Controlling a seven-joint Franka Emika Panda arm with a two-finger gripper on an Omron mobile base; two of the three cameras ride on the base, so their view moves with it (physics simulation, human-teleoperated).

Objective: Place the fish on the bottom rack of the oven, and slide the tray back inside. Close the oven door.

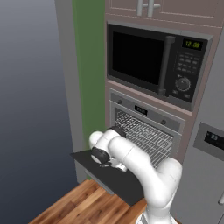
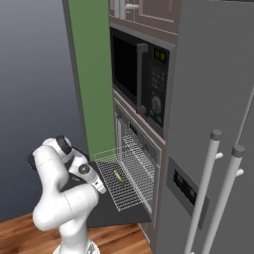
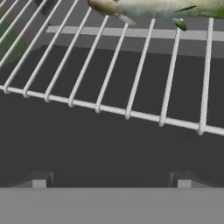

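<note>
1. While the oven door (image 2: 116, 211) lies dropped open and flat, the claw (image 3: 111, 179) hangs just above its dark glass, short of the front edge of the bottom rack (image 3: 109, 74).
2. Claw: its two dark finger tips (image 3: 38, 178) stand wide apart, spread and pinching nothing; the gap between them faces the rack's front bar.
3. Bottom rack: a silver wire grid drawn out of the oven (image 1: 146, 131) over the open door, directly ahead of the claw. In the right base view it juts forward from the cavity, just beyond the arm's wrist.
4. Fish (image 3: 162, 8): greenish-yellow, pale beneath, lying across the bars of the rack, ahead of the claw and farther in than the front bar. In the right base view it shows as a small slender shape (image 2: 120, 177) near the middle of the grid, apart from the claw.
5. Oven: steel-grey front with a small display, set in the wall column ahead of the claw; its cavity stands open with a second wire shelf (image 1: 151, 131) visible inside.
6. Microwave (image 1: 153, 61): black, with keypad and dial, mounted above the oven and well above the claw.
7. Refrigerator (image 2: 213, 149): grey, with two vertical bar handles, beside the oven column to the right.
8. Floor (image 1: 87, 203): wooden boards below the open door.
</note>
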